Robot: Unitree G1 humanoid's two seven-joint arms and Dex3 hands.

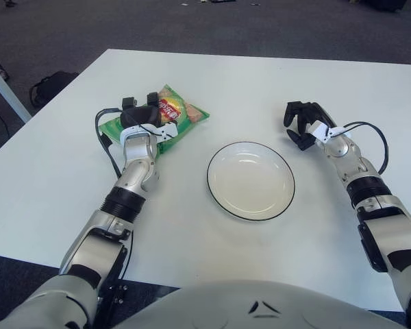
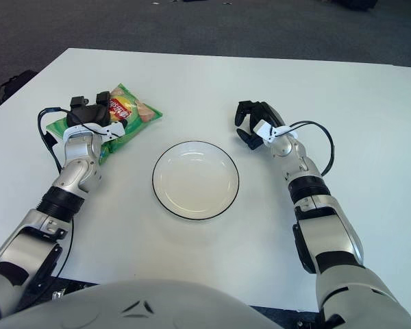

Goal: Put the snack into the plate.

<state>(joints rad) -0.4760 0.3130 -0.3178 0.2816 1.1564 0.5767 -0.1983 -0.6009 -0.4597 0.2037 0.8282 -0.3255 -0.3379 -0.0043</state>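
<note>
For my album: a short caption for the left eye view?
Left hand over a green snack bag, empty white plate alongside, right hand idle beyond it.

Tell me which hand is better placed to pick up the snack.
Left. The left hand is already over the snack. The right hand is beyond the plate, on its far side.

The only printing in view sits on the green snack bag (image 1: 171, 115), which lies on the white counter (image 1: 260, 75) under the left robot hand (image 1: 141, 116). Its face carries a red and yellow emblem near the upper end, but the letters inside it are too small to read, so no brand can be named. The plate (image 1: 251, 180) bears no marks, and no other label, number or sign is legible.
</note>
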